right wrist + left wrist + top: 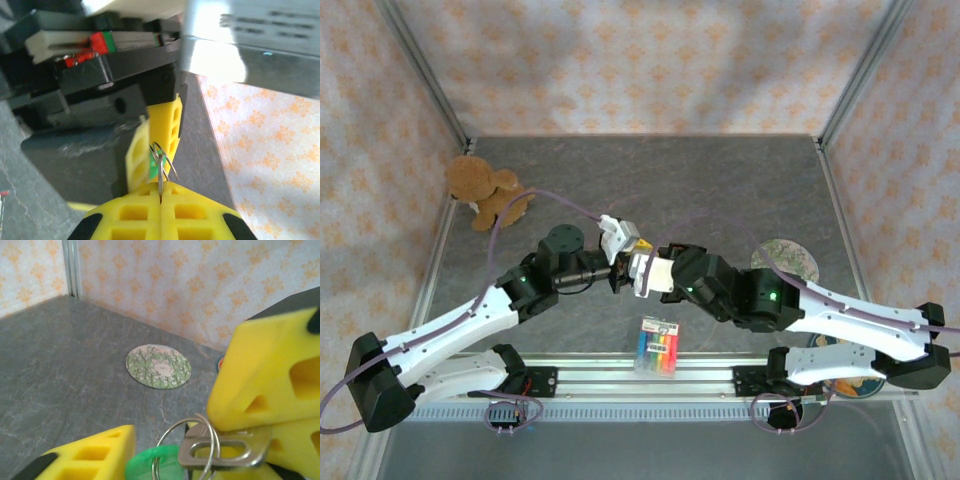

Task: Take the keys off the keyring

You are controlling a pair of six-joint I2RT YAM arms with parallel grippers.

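- Two grippers meet nose to nose above the worktop [720,180], with the keyring [215,445] between them.
- My right gripper [160,192] is clamped on the plain key [220,452].
- Directly opposite, my left gripper [154,142] stands part-open around the green key [150,467].

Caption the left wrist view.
Silver key and green key on one ring between yellow fingers, over a grey table and coaster.

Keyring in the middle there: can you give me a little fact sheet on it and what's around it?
keyring: thin wire ring, held up off the table
on it: plain silvery key, green-headed key
right end effector: shut on the plain silvery key
left end effector: at the green-headed key, grip unclear
lying around: rainbow-striped pack, teddy bear, round patterned coaster
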